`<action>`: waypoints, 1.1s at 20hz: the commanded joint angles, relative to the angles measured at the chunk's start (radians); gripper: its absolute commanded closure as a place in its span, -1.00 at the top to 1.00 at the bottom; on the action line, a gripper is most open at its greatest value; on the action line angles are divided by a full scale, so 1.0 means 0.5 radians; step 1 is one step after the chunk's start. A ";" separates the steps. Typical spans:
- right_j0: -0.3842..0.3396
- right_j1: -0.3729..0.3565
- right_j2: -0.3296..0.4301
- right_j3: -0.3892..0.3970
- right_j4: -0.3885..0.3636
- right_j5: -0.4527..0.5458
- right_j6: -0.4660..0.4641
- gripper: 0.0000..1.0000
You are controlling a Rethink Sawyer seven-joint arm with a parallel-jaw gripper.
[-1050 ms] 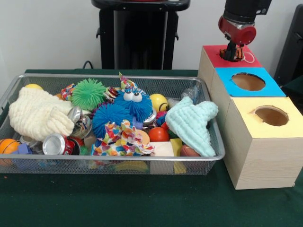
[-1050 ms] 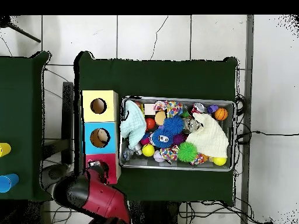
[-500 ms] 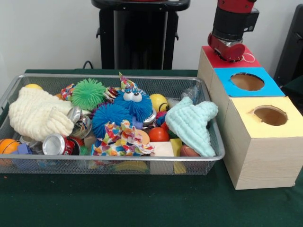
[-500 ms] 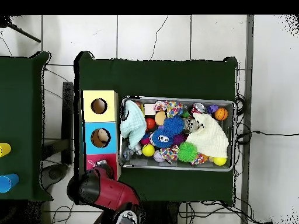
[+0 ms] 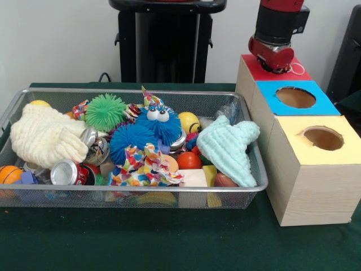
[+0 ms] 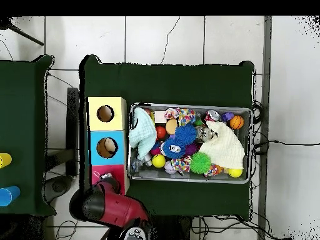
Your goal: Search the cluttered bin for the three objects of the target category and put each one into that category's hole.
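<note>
The claw is down in the red box's hole, at the end of the red and black arm; its fingers are hidden by the arm's head in both views, so whether it is wide, narrow or holding anything cannot be told. A small ring-shaped white thing lies on the red box top beside the claw. The red box is the farthest of three wooden boxes in a row; next to it stands the blue box with a round hole, then the yellow box, also with a round hole. Beside the boxes, touching or nearly so, sits the wire basket on the green cloth. Inside the basket, nearest the boxes, lies a pale mint cloth. Farther from the boxes come a red ball, a yellow ball, a blue fuzzy toy with eyes, a green spiky ball, a crushed can and, at the basket's far end, a cream knitted cloth and an orange ball.
</note>
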 commanded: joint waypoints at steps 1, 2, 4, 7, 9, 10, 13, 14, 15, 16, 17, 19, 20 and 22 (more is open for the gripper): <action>0.429 -0.133 -0.390 -0.086 -0.127 0.558 0.164 -1.00; 0.527 -0.167 -0.523 -0.153 -0.153 0.674 0.182 -1.00; 0.631 -0.198 -0.663 -0.231 -0.176 0.796 0.221 -1.00; 0.678 -0.243 -0.722 -0.280 -0.193 0.874 0.251 -1.00; 0.704 -0.255 -0.755 -0.301 -0.198 0.916 0.264 -1.00; 0.705 -0.265 -0.758 -0.302 -0.198 0.925 0.265 -1.00; 0.692 -0.244 -0.744 -0.297 -0.183 0.879 0.261 -1.00; 0.673 -0.215 -0.721 -0.282 -0.173 0.808 0.253 -1.00; 0.655 -0.199 -0.699 -0.273 -0.167 0.771 0.246 -1.00; 0.629 -0.180 -0.672 -0.262 -0.159 0.713 0.234 -1.00; 0.613 -0.169 -0.655 -0.254 -0.157 0.682 0.228 -1.00; 0.581 -0.155 -0.622 -0.238 -0.150 0.629 0.215 -1.00; 0.571 -0.151 -0.612 -0.229 -0.152 0.609 0.210 -1.00; 0.560 -0.154 -0.601 -0.215 -0.153 0.593 0.208 -1.00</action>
